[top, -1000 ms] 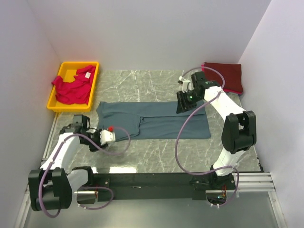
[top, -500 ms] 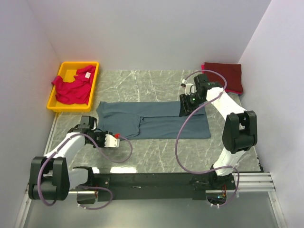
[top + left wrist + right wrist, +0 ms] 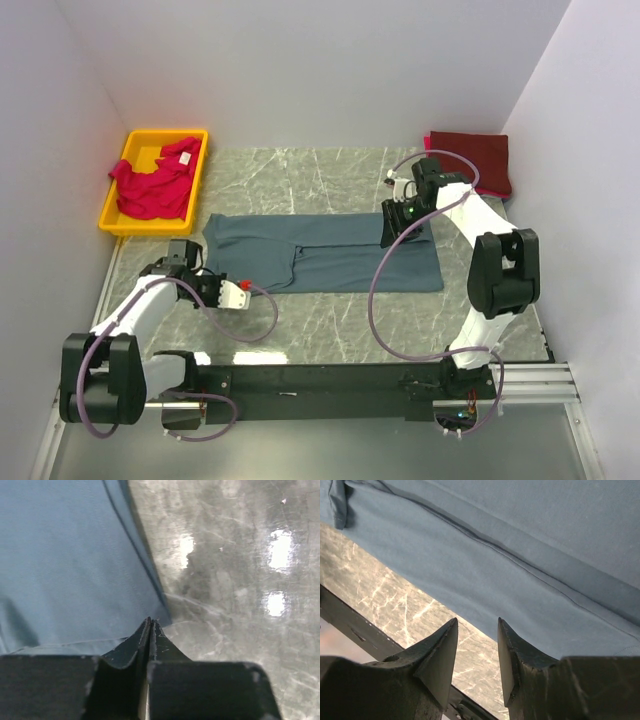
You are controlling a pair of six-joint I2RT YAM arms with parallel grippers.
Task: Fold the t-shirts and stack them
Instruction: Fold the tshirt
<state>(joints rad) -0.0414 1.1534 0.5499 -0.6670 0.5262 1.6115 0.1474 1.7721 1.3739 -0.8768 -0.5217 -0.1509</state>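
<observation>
Three t-shirts: slate shirt (image 3: pixel 330 260) lies flat on counter (image 3: pixel 330 325) beside yellow bin (image 3: pixel 165 134), red shirt (image 3: pixel 150 188) inside it, maroon shirt (image 3: pixel 476 160) well right of it. Likely limp, light; pinch hem corners. Left pincer (image 3: pixel 149 622) pressed together, right pincer (image 3: pixel 476 622) spread.

The top camera looked down from high at the near edge over the whole worktop (image 3: pixel 330 320); both wrist cameras hung close above the blue-grey t-shirt (image 3: pixel 340 255) — cloth all three views shared.

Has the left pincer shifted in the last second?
Yes. The left pincer has slid slightly away from the counter's near edge and sits by the near hem of the slate blue-grey t-shirt.
</observation>
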